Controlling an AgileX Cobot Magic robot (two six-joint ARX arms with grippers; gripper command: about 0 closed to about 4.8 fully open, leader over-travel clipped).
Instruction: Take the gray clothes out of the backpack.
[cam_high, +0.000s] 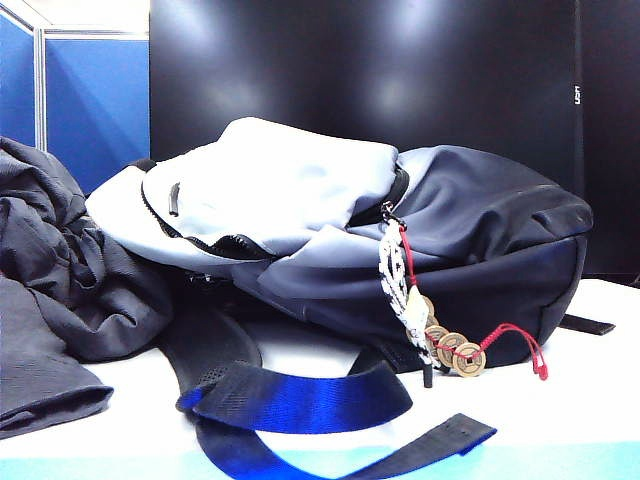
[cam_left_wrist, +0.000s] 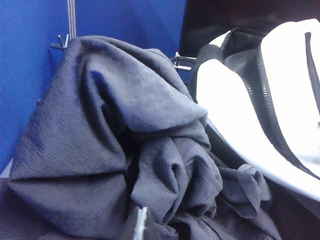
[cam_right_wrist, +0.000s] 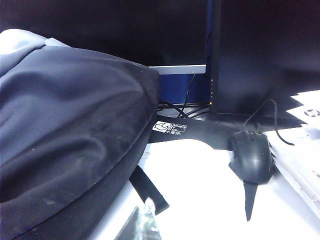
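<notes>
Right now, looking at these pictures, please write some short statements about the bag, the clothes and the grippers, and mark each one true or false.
1. The gray clothes lie piled on the table beside the backpack, on the left of the exterior view. True.
2. The backpack stands upright. False: it lies on its side.
3. A cord charm with brass coins hangs from the backpack. True.
4. The left gripper holds the gray clothes. False: only a tip of it shows near the fabric, shut, gripping nothing.
5. A black computer mouse lies on the table behind the backpack. True.
6. The blue-black straps are tucked inside the backpack. False: they sprawl over the table.
</notes>
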